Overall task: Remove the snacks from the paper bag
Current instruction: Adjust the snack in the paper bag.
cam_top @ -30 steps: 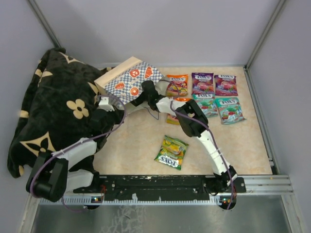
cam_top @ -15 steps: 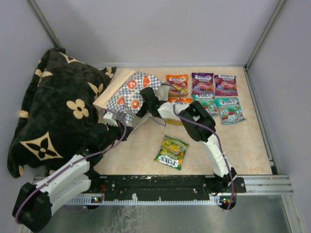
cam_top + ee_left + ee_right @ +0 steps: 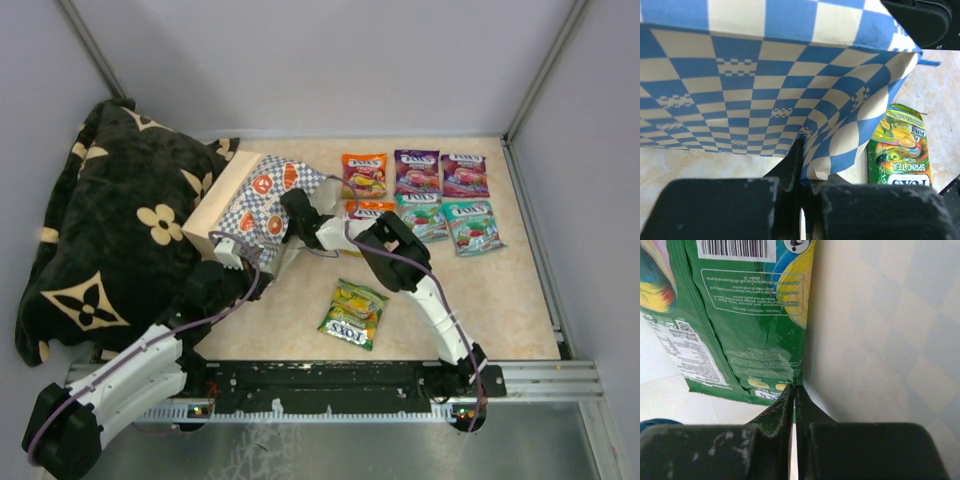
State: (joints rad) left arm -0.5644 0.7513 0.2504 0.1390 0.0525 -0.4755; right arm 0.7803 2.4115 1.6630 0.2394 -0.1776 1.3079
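Snack [image 3: 750, 315] in R gripper [image 3: 795, 390], inside bag [image 3: 880, 340]

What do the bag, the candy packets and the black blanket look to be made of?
The paper bag: likely thin matte printed paper; it holds sharp creases and flat folds. The snack packet: probably glossy plastic film; shiny wrinkles, serrated sealed edge. The blanket: soft plush fabric, apparently fleece; fuzzy sheen, loose rumpled folds.
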